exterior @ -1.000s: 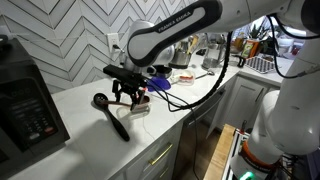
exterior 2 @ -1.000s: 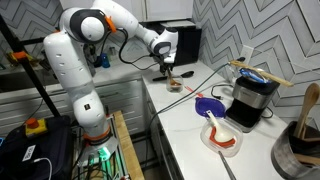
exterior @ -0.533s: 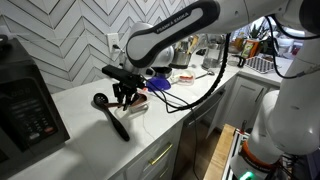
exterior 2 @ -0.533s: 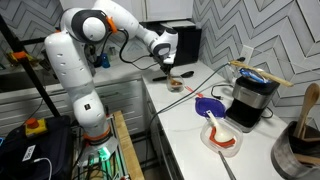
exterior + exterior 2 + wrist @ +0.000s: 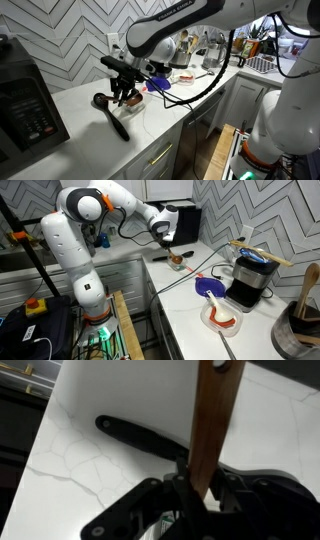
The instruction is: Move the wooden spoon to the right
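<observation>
Gripper (image 5: pixel 203 488): clenched on the wooden spoon, with one dark finger either side of its handle. In an exterior view it (image 5: pixel 124 94) hangs just above the counter.
Wooden spoon (image 5: pixel 208 420): one, reddish-brown. It sits in the gripper's hold. In the wrist view its flat handle runs from between the fingers to the top edge, and the end inside the gripper is hidden.
Black spoon (image 5: pixel 140 435): one. It lies flat on the counter beyond the gripper, clear of the wooden spoon. In an exterior view it (image 5: pixel 112 118) lies near the gripper, round head towards the wall.
Counter (image 5: pixel 70 480): white with faint grey veins.
Black appliance (image 5: pixel 25 105): one, standing on the counter well apart from the spoons. Its panel marks are too small to read.
Arm (image 5: pixel 170 25): white, reaching in over the counter. The lettering on its link is too blurred to read.
Wall (image 5: pixel 70 40): pale herringbone tile behind the counter.
Coffee maker (image 5: pixel 250 278): one, black.
Blue thing (image 5: pixel 206 283): one, just beside the coffee maker.
</observation>
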`<state>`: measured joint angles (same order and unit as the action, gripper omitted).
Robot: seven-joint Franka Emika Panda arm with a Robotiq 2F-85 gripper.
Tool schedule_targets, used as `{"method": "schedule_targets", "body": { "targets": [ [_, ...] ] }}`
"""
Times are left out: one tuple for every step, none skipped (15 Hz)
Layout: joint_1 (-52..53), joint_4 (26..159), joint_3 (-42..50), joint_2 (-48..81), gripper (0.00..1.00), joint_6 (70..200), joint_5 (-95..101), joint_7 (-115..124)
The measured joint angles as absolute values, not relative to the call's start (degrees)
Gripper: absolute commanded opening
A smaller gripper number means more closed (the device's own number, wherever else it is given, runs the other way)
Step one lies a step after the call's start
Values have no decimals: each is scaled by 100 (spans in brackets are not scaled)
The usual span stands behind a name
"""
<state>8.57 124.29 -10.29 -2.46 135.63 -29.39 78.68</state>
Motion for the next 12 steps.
{"method": "schedule_targets", "body": {
  "targets": [
    [857, 12426, -1024, -321, 6, 13563, -3053, 7815],
    [857, 12425, -1023, -396, 6, 13586, -3120, 7713],
    [858, 12427, -1025, -475, 6, 13627, -3140, 7576],
    [861, 12443, -1031, -548, 6, 13715, -3141, 7402],
    [869, 12470, -1040, -613, 6, 13839, -3141, 7218],
    [886, 12508, -1047, -670, 6, 14042, -3137, 7022],
    [902, 12546, -1056, -714, 6, 14290, -3132, 6854],
    [910, 12594, -1070, -746, 6, 14616, -3111, 6747],
    [912, 12657, -1087, -759, 6, 15018, -3079, 6695],
    [912, 12723, -1100, -754, 6, 15454, -3029, 6691],
    [907, 12796, -1107, -738, 6, 15888, -2960, 6703],
    [895, 12870, -1110, -704, 6, 16326, -2866, 6745]
  ]
}}
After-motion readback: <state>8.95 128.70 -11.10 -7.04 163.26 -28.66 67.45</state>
